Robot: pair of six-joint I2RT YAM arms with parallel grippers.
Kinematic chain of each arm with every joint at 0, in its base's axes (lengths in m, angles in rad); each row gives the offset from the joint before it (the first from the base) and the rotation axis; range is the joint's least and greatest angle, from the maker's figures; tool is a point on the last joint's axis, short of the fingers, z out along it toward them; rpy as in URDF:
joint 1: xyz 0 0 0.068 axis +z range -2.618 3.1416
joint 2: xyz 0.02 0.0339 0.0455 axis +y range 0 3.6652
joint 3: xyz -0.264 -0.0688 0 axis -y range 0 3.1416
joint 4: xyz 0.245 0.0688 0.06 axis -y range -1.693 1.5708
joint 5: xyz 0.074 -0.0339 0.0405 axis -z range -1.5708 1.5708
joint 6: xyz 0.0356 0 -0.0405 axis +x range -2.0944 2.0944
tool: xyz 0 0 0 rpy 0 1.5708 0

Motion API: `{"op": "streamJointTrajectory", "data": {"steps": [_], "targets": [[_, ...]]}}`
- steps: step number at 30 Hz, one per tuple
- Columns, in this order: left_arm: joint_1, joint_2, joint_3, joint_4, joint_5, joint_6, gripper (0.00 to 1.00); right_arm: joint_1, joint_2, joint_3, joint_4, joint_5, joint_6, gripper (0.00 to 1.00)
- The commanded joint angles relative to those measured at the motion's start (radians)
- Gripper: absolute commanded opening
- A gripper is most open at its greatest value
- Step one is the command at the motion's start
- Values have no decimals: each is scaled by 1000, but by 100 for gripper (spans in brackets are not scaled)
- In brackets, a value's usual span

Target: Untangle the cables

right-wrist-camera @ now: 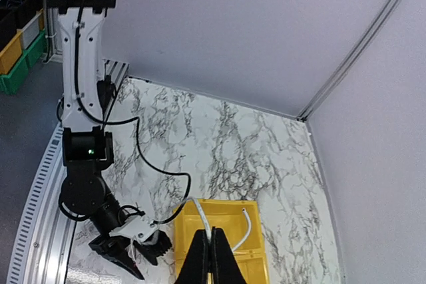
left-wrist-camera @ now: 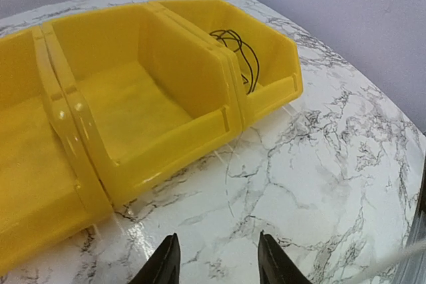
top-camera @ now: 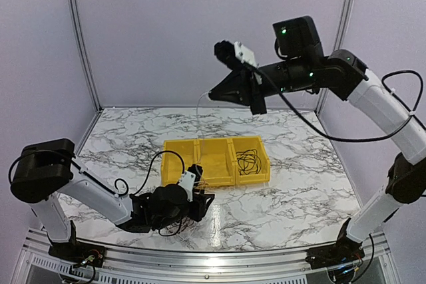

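**Right jaws clench a white cable (right-wrist-camera: 202, 214) up high; left jaws gape low beside the yellow bin (top-camera: 200, 143)**

Start with the big picture: the marble-patterned table (top-camera: 299, 184) fills the booth floor, and both arms are out over it. The right arm (top-camera: 379, 104) is reared up high, reaching across in front of the back wall. The left arm (top-camera: 86, 187) is folded right down, with its wrist close to the table on the near side.

The bin sits between them, with three compartments in a row. The right-hand compartment holds a loose coil of black cables (top-camera: 247, 159), lying on its floor and up against its back wall.

Now the jaws. On the right they're pinched tight together on the white cable. From the wrist view you can see it running into the closed tips and drooping out on both sides, with the bin far below. From overhead, the same strand dangles from the tips well above the bin.

On the left, the jaws stand parted and gripping nothing. They point at the bin's near wall from just short of it, over marble.

Thin dark loops show under the left wrist in the overhead view, but I can't tell which wires those are.
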Motion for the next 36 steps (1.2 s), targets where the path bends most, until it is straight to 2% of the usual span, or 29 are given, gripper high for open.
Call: {"op": "streamJointTrajectory", "data": {"steps": [1, 7, 15, 18, 20, 23, 27, 31, 36], "targets": [[6, 62, 39, 43, 113, -47, 35, -144, -28, 161, -36, -123, 44, 0], [15, 56, 26, 43, 115, -64, 34, -351, -31, 299, 33, -226, 116, 0], [26, 60, 17, 45, 135, -85, 30, -504, -45, 289, 143, -163, 191, 0], [29, 54, 0, 47, 135, -100, 30, -590, -25, 374, 177, -169, 242, 0], [32, 45, -6, 48, 134, -102, 31, -662, 6, 476, 208, -181, 280, 0], [34, 40, -8, 48, 131, -99, 39, -761, 24, 514, 290, -162, 328, 0], [51, 39, -14, 47, 140, -118, 45, -801, 8, 410, 326, -121, 353, 0], [58, 39, -20, 48, 168, -127, 40, -804, -36, 274, 359, -108, 355, 0], [58, 19, -34, 48, 166, -125, 37, -806, -55, 224, 353, -92, 329, 0]]}}
